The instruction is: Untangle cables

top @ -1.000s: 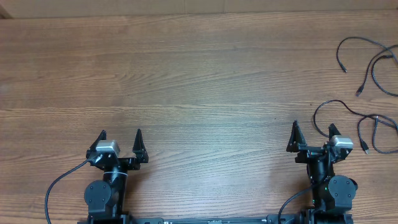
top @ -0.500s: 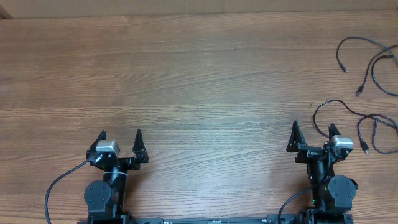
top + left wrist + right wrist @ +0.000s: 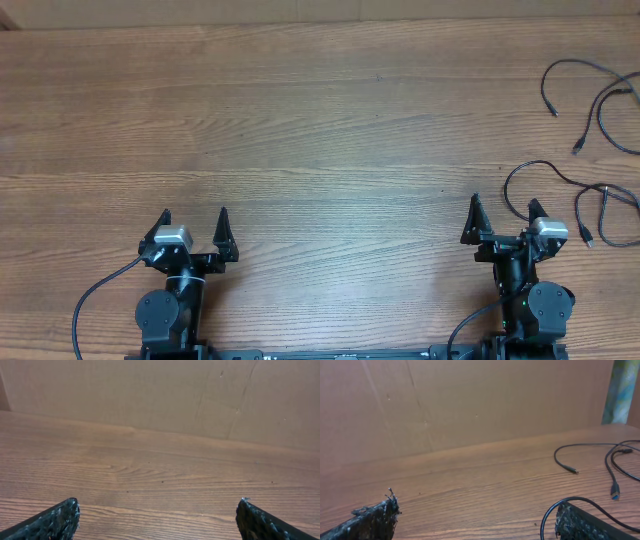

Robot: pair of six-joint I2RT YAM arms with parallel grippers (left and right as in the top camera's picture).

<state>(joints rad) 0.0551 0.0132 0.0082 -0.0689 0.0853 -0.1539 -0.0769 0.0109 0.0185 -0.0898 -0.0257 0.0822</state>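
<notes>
The left gripper stands spread wide with nothing between its jaws. In the left wrist view its two dark fingers sit at the bottom corners, with bare wood grain between them. It rests at the near left of the table, pointing toward the far edge, and its arm is folded back behind it.

The right gripper is spread just as wide and also holds nothing. It sits at the near right. In the right wrist view its fingers frame an open stretch of tabletop.

The cables lie on the right side of the table in two loose groups, well apart from the left gripper. One group curls at the far right, with small plugs at its free ends. The other lies nearer. Its thin black loop arcs just beside the right-hand finger of the right gripper, and the pictures do not show whether the two touch.

A plain brown cardboard wall rises behind the far edge.
</notes>
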